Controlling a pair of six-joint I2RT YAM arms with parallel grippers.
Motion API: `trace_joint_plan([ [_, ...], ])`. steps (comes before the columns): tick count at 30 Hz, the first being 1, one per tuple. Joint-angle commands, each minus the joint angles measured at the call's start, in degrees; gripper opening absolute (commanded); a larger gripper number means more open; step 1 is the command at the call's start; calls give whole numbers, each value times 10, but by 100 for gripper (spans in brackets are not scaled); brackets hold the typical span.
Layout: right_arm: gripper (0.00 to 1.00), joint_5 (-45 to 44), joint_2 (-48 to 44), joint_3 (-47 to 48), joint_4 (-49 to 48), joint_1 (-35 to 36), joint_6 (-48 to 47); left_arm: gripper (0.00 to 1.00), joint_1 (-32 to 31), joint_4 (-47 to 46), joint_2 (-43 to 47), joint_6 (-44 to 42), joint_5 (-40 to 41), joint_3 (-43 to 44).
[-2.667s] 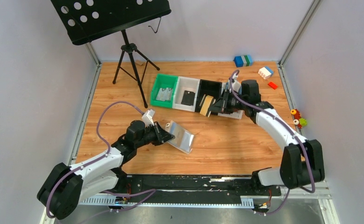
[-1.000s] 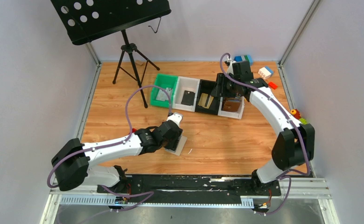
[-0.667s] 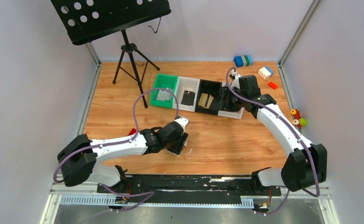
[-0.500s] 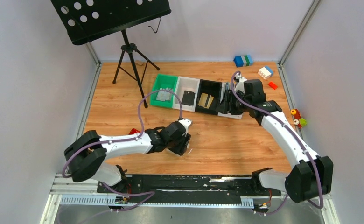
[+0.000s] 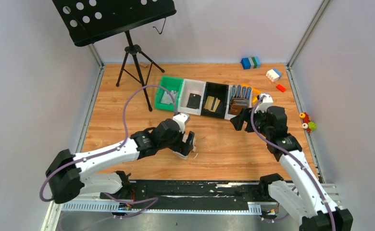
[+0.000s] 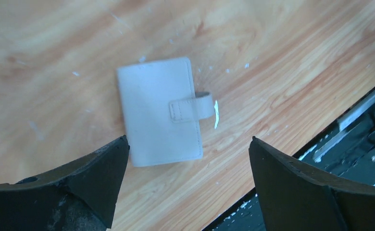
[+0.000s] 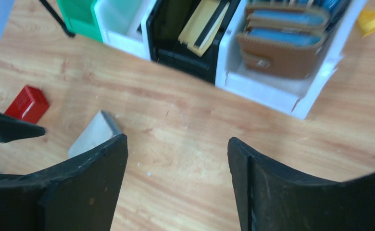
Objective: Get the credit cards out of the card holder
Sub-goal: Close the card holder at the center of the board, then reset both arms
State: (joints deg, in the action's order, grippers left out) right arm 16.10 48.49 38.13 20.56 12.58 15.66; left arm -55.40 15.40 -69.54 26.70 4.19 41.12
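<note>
The card holder (image 6: pixel 159 111) lies closed and flat on the worktop (image 6: pixel 281 53), with its tab (image 6: pixel 193 107) folded over the front. It is directly under the left claw (image 6: pixel 188 144), whose fingers are wide apart and touch nothing. Further right, gold-tan credit cards (image 7: pixel 202 24) rest in the black bin (image 7: pixel 185 62). The right claw (image 7: pixel 176 142) hovers nearby, also spread and empty. I judge the removal nearly done. Whether a card remains inside I cannot tell; if so, the next move must first lift the tab.
</note>
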Motion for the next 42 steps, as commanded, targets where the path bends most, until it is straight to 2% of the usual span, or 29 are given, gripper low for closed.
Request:
trace_joint_plan([
  [1, 87, -79, -67, -43, -128, -2, -20, 100, 10, 50, 71, -56, 94, 54],
  [2, 99, -98, -81, -53, -139, -2, -16, 100, 12, 52, 81, -67, 114, 61],
  [6, 100, -156, -125, -90, -180, -2, -49, 100, 18, 20, 132, -121, 228, 52],
  [8, 99, -209, -133, -96, -182, -2, -74, 100, 31, -43, 166, -161, 281, 17],
  [10, 99, -224, -127, -101, -194, -11, -84, 100, 60, -103, 203, -187, 313, -22],
  [16, 98, -286, -64, -108, -243, -37, -135, 100, 208, -242, 262, -180, 313, -133],
  [22, 96, -284, -20, -177, -370, -69, -172, 100, 297, -353, 208, -219, 340, -206],
  [25, 96, -277, 19, -206, -432, -73, -170, 100, 339, -450, 171, -247, 315, -244],
  [31, 97, -255, 79, -249, -559, -90, -174, 100, 419, -532, 105, -248, 218, -266],
  [33, 96, -223, 97, -258, -593, -110, -161, 100, 433, -535, 79, -251, 196, -264],
  [38, 95, -186, 135, -258, -615, -138, -161, 100, 442, -650, 47, -307, 154, -307],
  [42, 95, -184, 179, -241, -620, -142, -168, 100, 452, -653, 29, -317, 148, -296],
])
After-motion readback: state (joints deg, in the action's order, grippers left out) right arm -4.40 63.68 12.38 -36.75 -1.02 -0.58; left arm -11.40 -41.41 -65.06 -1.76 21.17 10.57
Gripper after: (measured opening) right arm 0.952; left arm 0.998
